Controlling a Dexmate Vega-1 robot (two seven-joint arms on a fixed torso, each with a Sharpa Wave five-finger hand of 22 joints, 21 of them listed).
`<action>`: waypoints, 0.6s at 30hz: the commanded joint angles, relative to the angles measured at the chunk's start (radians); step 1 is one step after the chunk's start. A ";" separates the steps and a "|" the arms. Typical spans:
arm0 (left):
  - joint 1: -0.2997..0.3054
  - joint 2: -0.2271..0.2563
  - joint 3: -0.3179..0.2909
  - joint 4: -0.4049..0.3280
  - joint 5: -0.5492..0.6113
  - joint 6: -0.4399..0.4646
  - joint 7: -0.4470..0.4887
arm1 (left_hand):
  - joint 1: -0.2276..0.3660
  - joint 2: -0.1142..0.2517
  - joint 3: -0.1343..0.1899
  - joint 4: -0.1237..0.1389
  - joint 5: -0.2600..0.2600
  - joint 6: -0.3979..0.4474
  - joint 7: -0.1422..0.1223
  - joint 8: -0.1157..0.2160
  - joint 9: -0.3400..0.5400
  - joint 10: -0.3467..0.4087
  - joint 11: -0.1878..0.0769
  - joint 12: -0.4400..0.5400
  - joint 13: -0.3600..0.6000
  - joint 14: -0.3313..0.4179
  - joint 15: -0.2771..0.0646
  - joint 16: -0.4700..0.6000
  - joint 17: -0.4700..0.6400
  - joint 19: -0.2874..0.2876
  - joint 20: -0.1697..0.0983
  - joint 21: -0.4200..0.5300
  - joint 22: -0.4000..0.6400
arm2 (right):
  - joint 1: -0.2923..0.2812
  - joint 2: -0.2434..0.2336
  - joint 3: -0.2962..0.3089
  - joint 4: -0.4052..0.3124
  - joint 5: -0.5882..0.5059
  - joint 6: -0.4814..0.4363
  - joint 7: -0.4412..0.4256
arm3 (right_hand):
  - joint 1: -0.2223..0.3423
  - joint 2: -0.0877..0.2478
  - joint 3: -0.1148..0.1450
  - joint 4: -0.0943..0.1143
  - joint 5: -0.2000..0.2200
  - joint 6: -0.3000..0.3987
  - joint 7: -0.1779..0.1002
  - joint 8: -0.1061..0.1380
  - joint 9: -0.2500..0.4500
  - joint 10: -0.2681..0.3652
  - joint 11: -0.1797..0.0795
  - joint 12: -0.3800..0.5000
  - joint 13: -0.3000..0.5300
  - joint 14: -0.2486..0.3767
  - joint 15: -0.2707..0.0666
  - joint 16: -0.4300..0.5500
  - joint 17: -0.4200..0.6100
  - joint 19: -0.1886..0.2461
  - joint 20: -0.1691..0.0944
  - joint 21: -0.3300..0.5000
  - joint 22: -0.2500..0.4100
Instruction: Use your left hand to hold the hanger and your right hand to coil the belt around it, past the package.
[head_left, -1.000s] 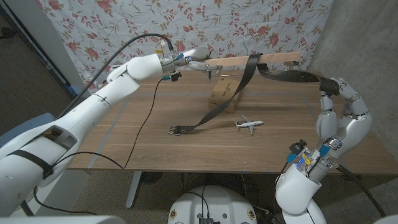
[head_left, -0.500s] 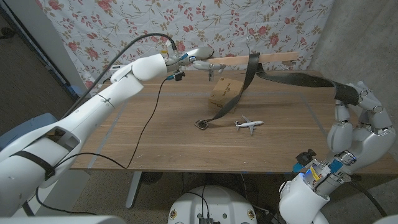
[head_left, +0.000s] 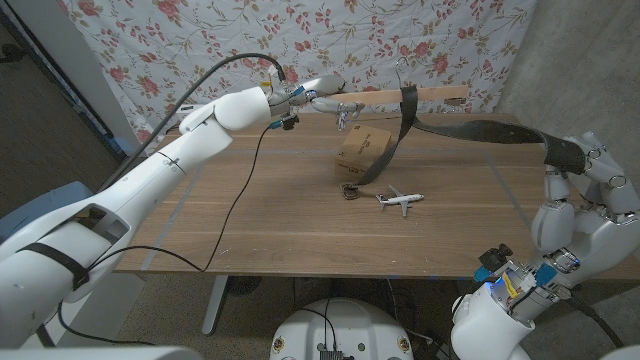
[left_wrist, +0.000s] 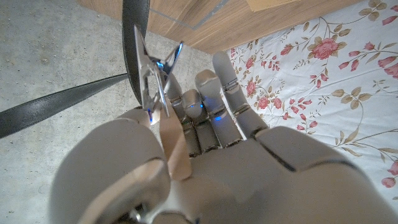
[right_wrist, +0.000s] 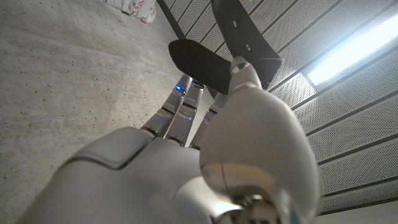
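My left hand (head_left: 318, 95) grips one end of the wooden hanger (head_left: 430, 94) and holds it level above the table's far side. A black belt (head_left: 480, 128) hangs over the bar. One part drops past the cardboard package (head_left: 356, 148) to its metal buckle (head_left: 349, 190) on the table. The other part stretches right to my raised right hand (head_left: 580, 195), which grips the belt's end. In the left wrist view my left hand (left_wrist: 186, 168) wraps the hanger's wood (left_wrist: 174, 149) beside a metal clip (left_wrist: 152, 81) and the belt (left_wrist: 134, 37). The right wrist view has my right hand (right_wrist: 186, 162) pinching the belt (right_wrist: 239, 31).
A small toy plane (head_left: 400, 198) lies on the wooden table (head_left: 250, 210) just right of the buckle. A floral cloth (head_left: 200, 40) hangs behind the table. A black cable runs along my left arm and across the table's left half.
My right hand has moved right and away from the hanger, pulling the belt through. The buckle end has slid across the table up to the package. The hanger stays held.
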 joint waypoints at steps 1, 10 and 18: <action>-0.052 -0.010 0.047 0.036 -0.006 -0.020 -0.080 | 0.001 0.003 0.010 0.012 -0.014 -0.030 -0.017 0.018 0.023 0.003 -0.016 -0.003 0.004 -0.036 0.016 0.038 0.008 -0.048 0.007 0.011 0.018 | -0.034 0.098 0.081 -0.454 0.144 -0.373 0.633 | 0.007 -0.002 -0.019 0.001 0.007 0.009 -0.012 0.009 0.002 0.021 -0.003 -0.002 0.003 -0.012 -0.163 -0.004 0.010 -0.019 -0.073 0.010 0.003; -0.048 -0.010 0.053 0.051 -0.018 -0.045 -0.097 | -0.003 0.001 0.009 0.013 -0.015 -0.031 -0.017 0.016 0.014 -0.004 -0.011 -0.003 0.003 -0.043 0.020 0.049 0.007 -0.052 0.007 0.006 0.011 | 0.169 -0.062 0.046 -0.574 0.124 -0.720 0.834 | 0.007 -0.002 -0.022 0.002 0.007 0.009 -0.014 0.009 0.001 0.023 -0.004 -0.001 0.004 -0.015 -0.163 -0.006 0.011 -0.021 -0.073 0.011 0.003; 0.014 0.022 0.028 0.014 0.041 -0.057 -0.019 | -0.004 0.001 0.009 0.012 -0.016 -0.034 -0.023 0.018 0.013 -0.007 -0.012 -0.003 0.003 -0.048 0.017 0.059 0.005 -0.052 0.007 0.003 0.003 | 0.231 -0.187 0.002 -0.501 0.154 -0.872 0.817 | 0.007 -0.002 -0.025 0.003 0.008 0.009 -0.016 0.010 0.002 0.022 -0.004 -0.004 0.003 -0.022 -0.163 -0.009 0.011 -0.023 -0.074 0.012 0.003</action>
